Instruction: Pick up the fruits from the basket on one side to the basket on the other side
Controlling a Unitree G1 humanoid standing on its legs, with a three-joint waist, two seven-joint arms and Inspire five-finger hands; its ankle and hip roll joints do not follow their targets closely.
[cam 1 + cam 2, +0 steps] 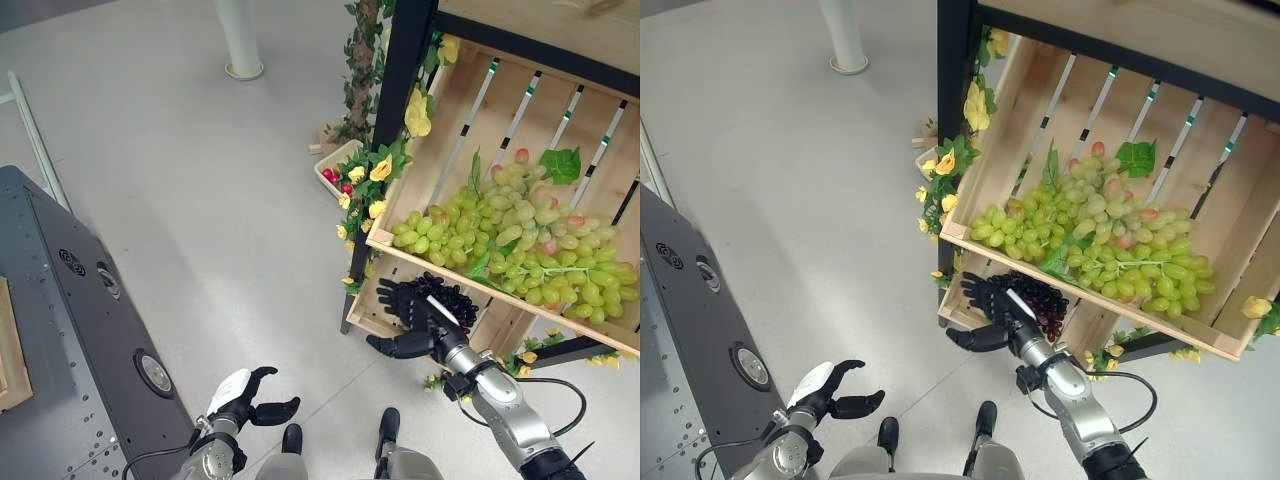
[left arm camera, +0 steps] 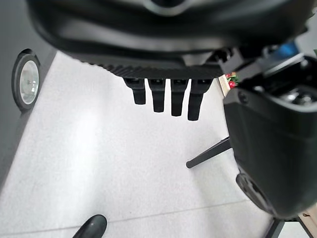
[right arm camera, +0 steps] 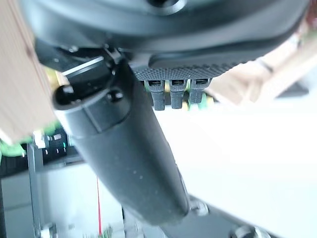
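My right hand, fingers spread and holding nothing, hovered at the dark grape bunch in the lower wooden crate; soft, bruisable, I judged it best taken by the stem.

We see the right hand raised with fingers spread at the lower wooden crate; the left hand hangs well apart, fingers relaxed.
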